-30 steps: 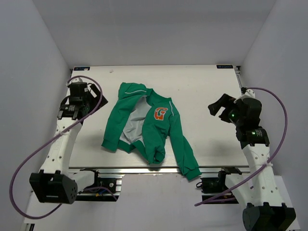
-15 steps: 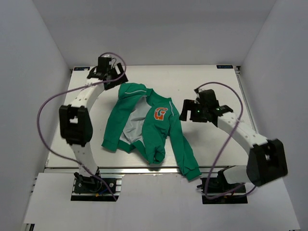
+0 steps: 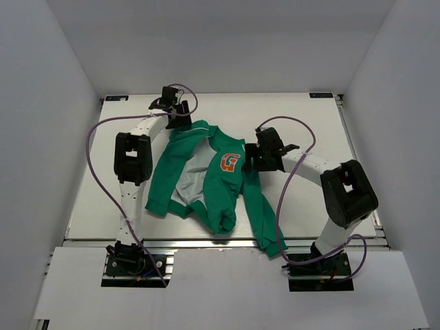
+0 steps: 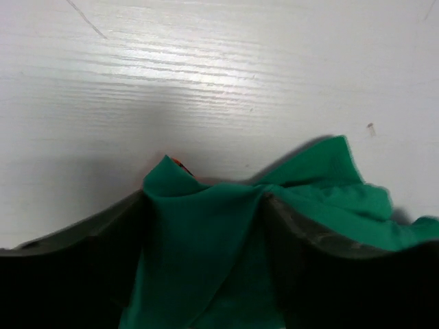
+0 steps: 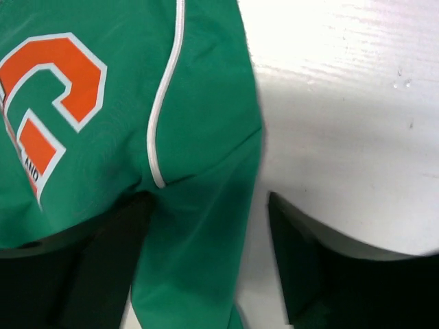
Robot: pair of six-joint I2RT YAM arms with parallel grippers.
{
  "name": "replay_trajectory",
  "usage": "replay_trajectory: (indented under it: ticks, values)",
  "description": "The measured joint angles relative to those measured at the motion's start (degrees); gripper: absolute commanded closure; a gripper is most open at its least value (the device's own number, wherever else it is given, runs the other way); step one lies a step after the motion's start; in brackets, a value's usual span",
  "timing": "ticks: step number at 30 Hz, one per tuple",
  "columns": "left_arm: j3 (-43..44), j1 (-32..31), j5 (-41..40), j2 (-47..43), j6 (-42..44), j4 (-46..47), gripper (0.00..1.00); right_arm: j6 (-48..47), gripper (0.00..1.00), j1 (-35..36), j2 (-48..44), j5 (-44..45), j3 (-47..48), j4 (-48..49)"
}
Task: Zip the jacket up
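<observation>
Slipping is the big worry. The jacket lies open on the table, a bit toward 9 o'clock from the middle. Its grey lining shows and the two front edges are apart. The left gripper is at the collar end, at 12 o'clock on the jacket, fingers apart with a bunched fold of green cloth between them. The right gripper is at 3 o'clock, fingers apart around the top of the sleeve. Neither one is at the zip, so a pull could just scrunch the cloth. The cuff hangs past the table edge at 6 o'clock and could drag the jacket off. The patch shows a big orange "G", and the tiny letters by it look like "AND".
</observation>
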Motion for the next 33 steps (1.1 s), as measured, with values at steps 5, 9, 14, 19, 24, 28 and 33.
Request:
replay_trajectory:
  ticks: [5, 9, 14, 19, 24, 28, 33]
  values:
    - [-0.1, -0.6, 2.5, 0.2, 0.8, 2.1, 1.00, -1.2, 0.95, 0.0, 4.9, -0.1, 3.3, 1.0]
    - [-6.4, -0.7, 2.7, -3.0, 0.4, 6.8, 1.00, -2.8, 1.00, 0.0, 6.1, -0.3, 5.7, 1.0]
    - [-22.1, -0.7, 2.4, -17.4, -1.2, 12.9, 1.00, -6.3, 1.00, 0.0, 0.7, 1.1, 7.5, -0.2]
    - [-35.1, -2.2, 0.2, -42.9, -3.0, 19.4, 1.00, -11.4, 1.00, 0.3, -13.6, -0.4, 8.0, 0.5]
    - [-40.0, -6.0, -1.3, -67.7, -5.5, 25.3, 1.00, -17.1, 1.00, 2.3, -31.6, -4.1, 8.1, 2.5]
    - [-40.5, -6.2, -0.5, -82.0, -8.9, 26.9, 1.00, -20.4, 1.00, 3.8, -42.2, -9.9, 9.8, 2.2]
    - [-38.8, -6.0, 2.2, -92.2, -13.4, 26.2, 1.00, -21.5, 1.00, 3.8, -49.9, -18.1, 13.7, 1.6]
